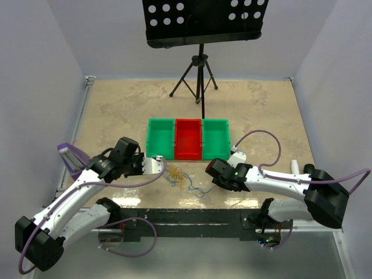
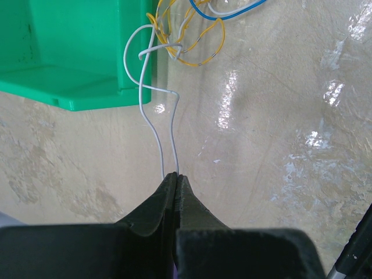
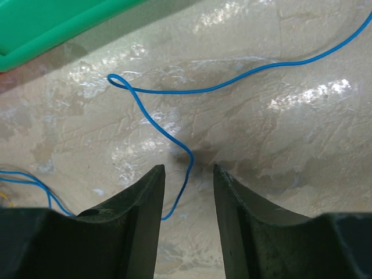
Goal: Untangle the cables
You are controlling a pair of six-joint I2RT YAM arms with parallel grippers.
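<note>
Between parted right gripper (image 3: 188,174) jaws lies a blue cable (image 3: 152,119); left gripper (image 2: 176,175) jaws clamp a white cable (image 2: 142,99).

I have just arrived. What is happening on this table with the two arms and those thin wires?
Two robot arms are untangling thin cables on the table. The left gripper is shut on a white cable, which runs from its tips into the yellow and blue knot near a green bin. The right gripper is open, with a loose blue cable passing between its jaws, not pinched. The cables are not yet separated.
</note>
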